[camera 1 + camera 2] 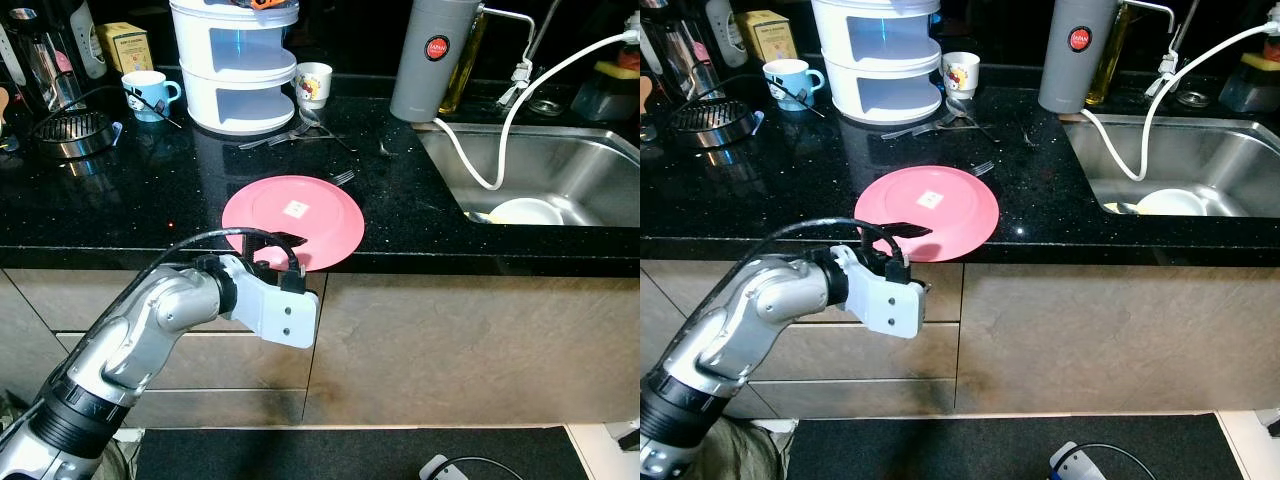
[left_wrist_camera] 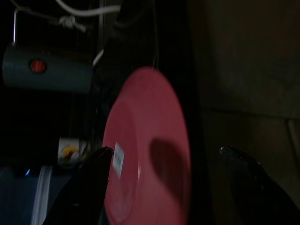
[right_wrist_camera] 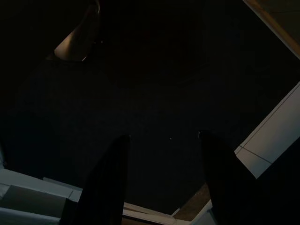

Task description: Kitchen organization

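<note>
The left gripper (image 1: pixel 283 250) is at the front edge of the black bench (image 1: pixel 150 190), fingers spread, one above and one below the near rim of the pink plate (image 1: pixel 292 218). The plate lies flat, its near rim jutting a little past the bench edge, a small white sticker at its centre. Nothing is pinched yet, as far as I can see.

To take it well, I'd say the gripper should slide in a touch further so both fingers bite well past the rim, then press together and lift level, since a shallow hold on a smooth plate could let it tip or slip off the edge. A fork (image 1: pixel 343 178) lies just beside the plate's far rim and is best left undisturbed.

The right gripper (image 3: pixel 164 178) hangs idle in the shade, fingers apart.

In the sink (image 1: pixel 580 150), to the right, sits a white bowl (image 1: pixel 528 212) with a white hose (image 1: pixel 480 170) trailing in. At the back stand a white tiered rack (image 1: pixel 235 70), a blue mug (image 1: pixel 148 94) and a small printed cup (image 1: pixel 312 84); I can't tell what they hold.
</note>
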Motion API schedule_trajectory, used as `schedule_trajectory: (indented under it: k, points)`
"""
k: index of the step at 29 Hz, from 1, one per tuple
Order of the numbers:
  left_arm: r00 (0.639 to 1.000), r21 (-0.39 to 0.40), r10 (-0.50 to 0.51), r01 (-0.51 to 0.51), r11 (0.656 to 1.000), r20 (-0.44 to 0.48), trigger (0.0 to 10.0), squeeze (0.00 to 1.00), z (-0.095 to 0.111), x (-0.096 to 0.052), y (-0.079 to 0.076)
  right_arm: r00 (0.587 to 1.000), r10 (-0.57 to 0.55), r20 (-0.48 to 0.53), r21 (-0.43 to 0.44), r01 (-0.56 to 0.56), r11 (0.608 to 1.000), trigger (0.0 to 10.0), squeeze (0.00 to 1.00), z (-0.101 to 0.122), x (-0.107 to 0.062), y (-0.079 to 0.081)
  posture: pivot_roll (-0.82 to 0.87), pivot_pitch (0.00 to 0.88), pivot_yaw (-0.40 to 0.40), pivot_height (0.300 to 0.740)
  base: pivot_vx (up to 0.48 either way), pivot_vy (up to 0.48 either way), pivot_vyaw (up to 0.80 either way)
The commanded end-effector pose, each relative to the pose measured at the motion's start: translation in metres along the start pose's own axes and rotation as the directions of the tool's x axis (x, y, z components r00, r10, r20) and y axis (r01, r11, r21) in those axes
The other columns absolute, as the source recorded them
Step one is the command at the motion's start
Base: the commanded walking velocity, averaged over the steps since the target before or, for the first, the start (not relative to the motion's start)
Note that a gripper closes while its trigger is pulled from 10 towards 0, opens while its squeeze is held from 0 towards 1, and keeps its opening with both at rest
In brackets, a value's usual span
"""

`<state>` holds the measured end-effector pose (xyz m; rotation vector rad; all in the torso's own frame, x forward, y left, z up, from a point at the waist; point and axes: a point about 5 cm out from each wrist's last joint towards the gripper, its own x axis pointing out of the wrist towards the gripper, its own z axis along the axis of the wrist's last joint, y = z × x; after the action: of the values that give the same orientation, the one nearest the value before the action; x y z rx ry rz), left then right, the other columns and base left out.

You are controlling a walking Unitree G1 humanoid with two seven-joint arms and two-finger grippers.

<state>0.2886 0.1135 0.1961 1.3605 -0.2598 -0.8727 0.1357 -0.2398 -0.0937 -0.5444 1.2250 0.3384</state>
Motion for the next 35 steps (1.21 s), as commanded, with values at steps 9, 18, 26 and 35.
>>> schedule_trajectory:
  k: [9, 18, 26, 35]
  points:
    - [0.989, 0.028, -0.039, 0.043, 0.999, -0.144, 10.0, 0.0, -0.027, 0.003, -0.029, 1.0, -0.005, 0.007, 0.002, 0.005, 1.0, 10.0, 0.0, 0.001, 0.0, 0.0, 0.0, 0.014, -0.023, 0.74, 0.0, 0.0, 0.0]
    - [0.987, 0.06, 0.045, -0.036, 0.998, -0.155, 4.6, 0.0, -0.031, 0.008, -0.026, 1.0, 0.0, 0.003, 0.003, 0.0, 1.0, 10.0, 0.0, 0.001, 0.0, 0.001, 0.0, 0.019, -0.023, 0.74, 0.0, 0.0, 0.0]
    - [0.985, 0.08, 0.086, -0.075, 0.994, -0.146, 0.0, 0.0, -0.031, 0.012, -0.018, 1.0, 0.004, 0.005, 0.003, -0.004, 1.0, 10.0, 0.0, 0.001, 0.0, 0.001, 0.0, 0.021, -0.02, 0.74, 0.0, 0.0, 0.0]
    - [0.984, 0.089, 0.108, -0.096, 0.991, -0.143, 0.0, 0.0, -0.032, 0.012, -0.019, 1.0, 0.009, 0.001, 0.002, -0.009, 1.0, 10.0, 0.0, 0.001, 0.0, 0.001, 0.0, 0.022, -0.021, 0.74, 0.0, 0.0, 0.0]
